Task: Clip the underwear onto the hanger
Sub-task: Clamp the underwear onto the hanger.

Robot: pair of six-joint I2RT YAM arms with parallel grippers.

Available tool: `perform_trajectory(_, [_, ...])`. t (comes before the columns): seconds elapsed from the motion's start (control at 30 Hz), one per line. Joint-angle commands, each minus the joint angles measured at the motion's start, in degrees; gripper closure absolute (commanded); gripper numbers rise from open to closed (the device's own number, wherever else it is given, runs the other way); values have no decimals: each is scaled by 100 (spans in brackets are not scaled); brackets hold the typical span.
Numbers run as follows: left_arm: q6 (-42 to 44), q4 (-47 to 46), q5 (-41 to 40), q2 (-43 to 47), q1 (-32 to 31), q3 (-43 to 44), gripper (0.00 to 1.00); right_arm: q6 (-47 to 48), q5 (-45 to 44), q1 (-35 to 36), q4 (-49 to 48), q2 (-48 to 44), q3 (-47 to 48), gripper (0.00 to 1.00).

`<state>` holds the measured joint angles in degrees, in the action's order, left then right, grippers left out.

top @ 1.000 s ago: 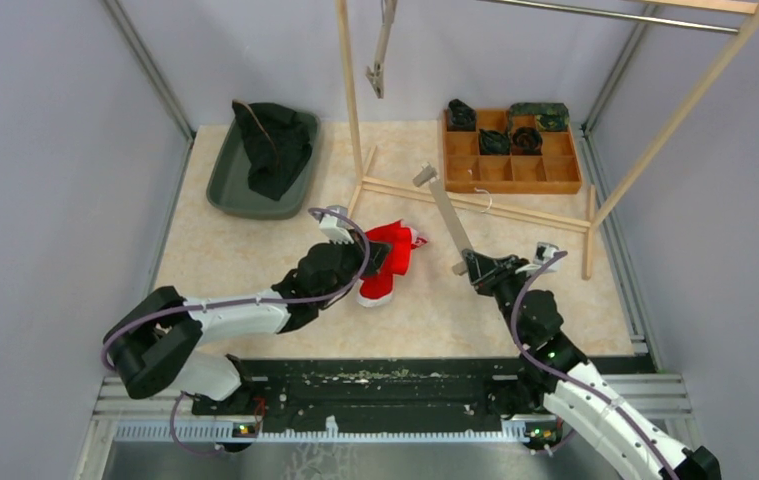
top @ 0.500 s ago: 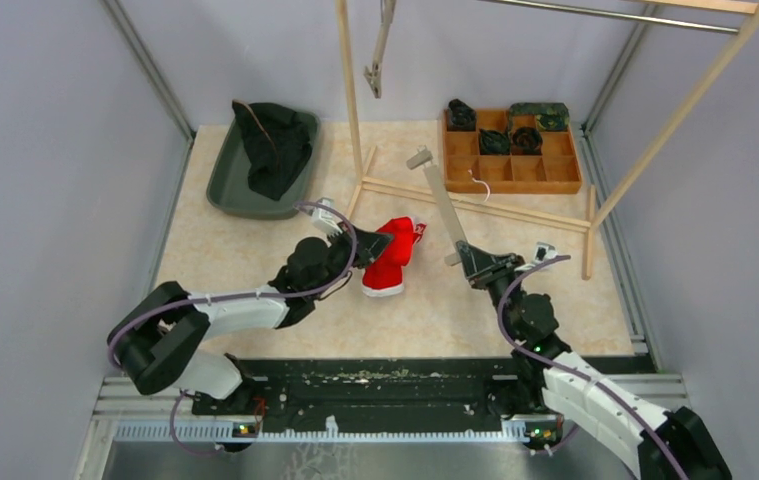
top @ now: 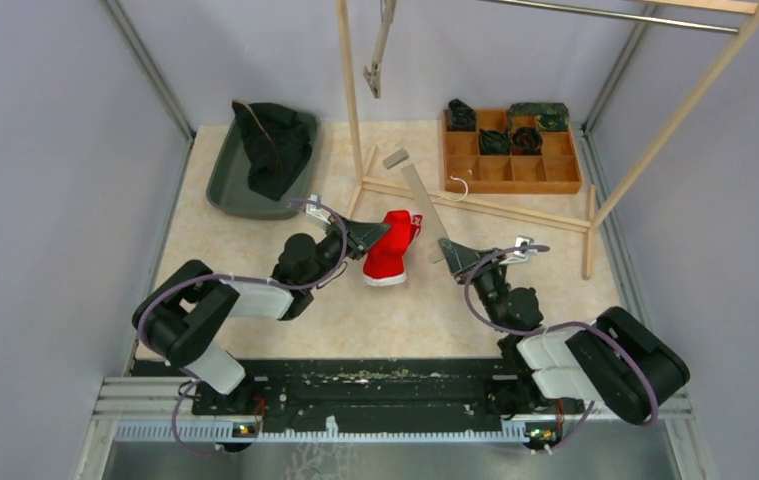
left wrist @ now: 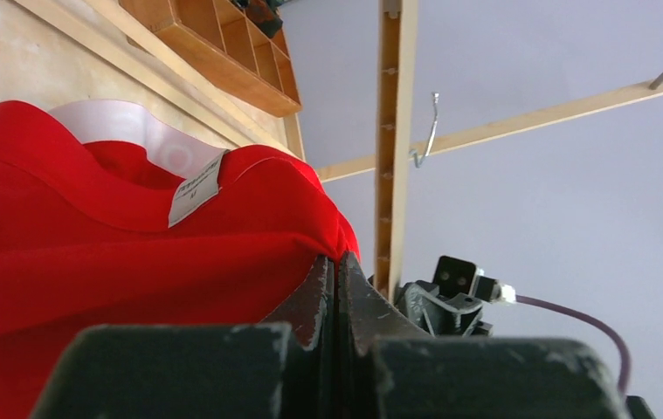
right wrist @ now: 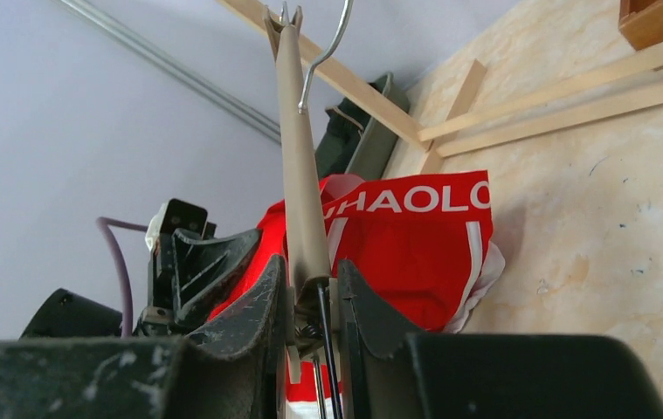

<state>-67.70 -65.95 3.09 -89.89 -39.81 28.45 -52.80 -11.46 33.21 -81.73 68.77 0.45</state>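
Far left, rear: a green tray (top: 223,185) holds a dark garment (top: 273,150), too bunched for you to tell what kind

Left gripper (top: 379,233): the fingers are pressed fully together, pinching an edge fold of the red underwear (top: 387,258). In the left wrist view the pinch point is buried in fabric, and the gripper body cuts off the lower cloth

The underwear hangs from those fingertips near the table's (top: 255,300) centre. You can't tell whether its lower end rests on the surface. In the right wrist view the bar cuts off the start of its white lettering

Just right of it, the clip hanger (top: 418,198) tilts away toward the wooden rack's base rail (top: 515,210). The far clip shows, and the metal hook (top: 460,188) points right

Right gripper (top: 447,250): the jaws are narrowly apart, clamped on the hanger's near end. Its fingers partly hide the near clip from you

Underwear and hanger sit close side by side between the two grippers. You can't settle whether they touch; the right wrist view puts the cloth behind the bar
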Motion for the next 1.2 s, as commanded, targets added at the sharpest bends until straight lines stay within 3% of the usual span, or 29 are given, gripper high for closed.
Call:
perform_trajectory(0.0, [-534, -1028, 392, -238, 95, 55, 100, -83, 401, -8, -1711, 336, 289, 100])
perform_trajectory(1.17, [-1495, -1601, 565, -792, 246, 713, 100, 32, 645, -7, -1705, 988, 1358, 100])
